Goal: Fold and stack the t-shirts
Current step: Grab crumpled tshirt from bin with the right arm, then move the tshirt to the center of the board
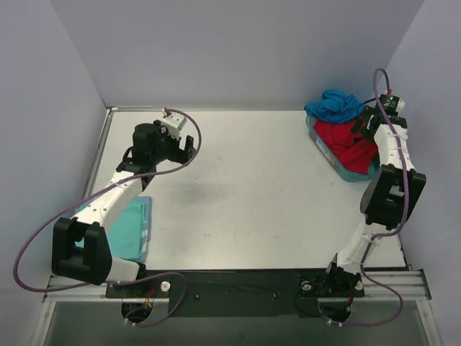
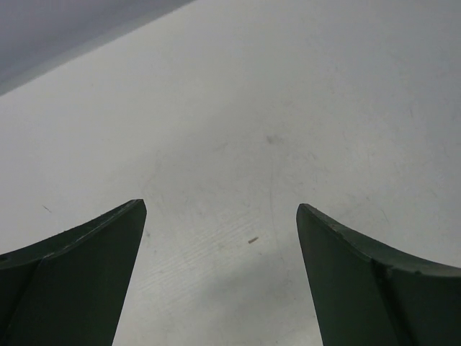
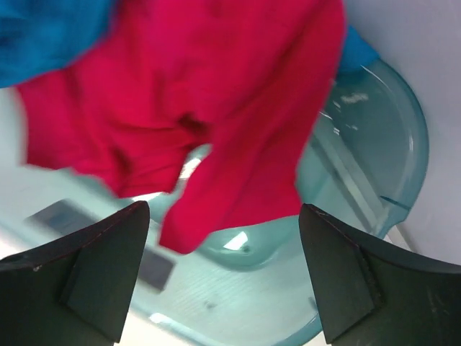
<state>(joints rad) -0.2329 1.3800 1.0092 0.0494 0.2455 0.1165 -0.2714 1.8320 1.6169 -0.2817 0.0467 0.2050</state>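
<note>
Nearest, at the left side of the table [image 1: 252, 187], the aqua shirt [image 1: 133, 229] lies folded flat, partly under the left arm [image 1: 108, 203]. Further in, the left jaws stand wide open above the table surface and hold nothing. In the far right corner a teal tray [image 1: 342, 171] carries the red shirt [image 1: 351, 143], crumpled, with the blue shirt [image 1: 335, 104] bunched at the tray's far end, against the red one. The right jaws hang just over the red shirt, also wide open, gripping nothing.
</note>
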